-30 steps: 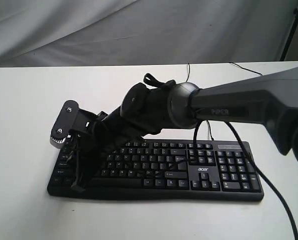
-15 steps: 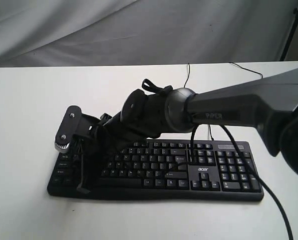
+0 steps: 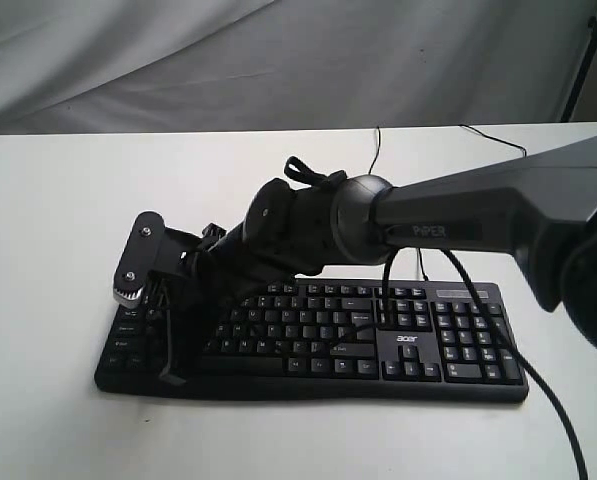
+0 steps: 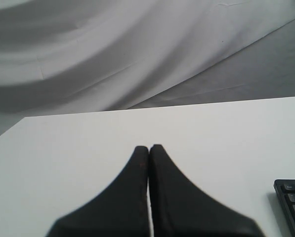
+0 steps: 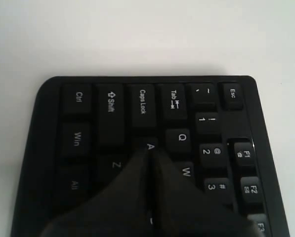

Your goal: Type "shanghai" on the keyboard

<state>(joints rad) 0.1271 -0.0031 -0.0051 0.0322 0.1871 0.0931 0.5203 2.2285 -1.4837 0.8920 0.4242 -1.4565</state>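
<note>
The wide black keyboard lies on the white table, acer logo near its number pad. My right arm reaches across it to its left end. My right gripper points down there, shut with nothing held. In the right wrist view the right gripper has its tips at the A key, beside Q and Caps Lock; I cannot tell whether they touch it. My left gripper is shut and empty above bare table, with a keyboard corner at the edge. The left gripper does not show in the exterior view.
A thin black cable runs off behind the keyboard. The arm's thicker cable drapes over the number pad side toward the table front. Grey cloth hangs behind the table, and a black stand is at the back right.
My right gripper has shifted slightly to the right along the keyboard's left end, still pointing down and shut.
</note>
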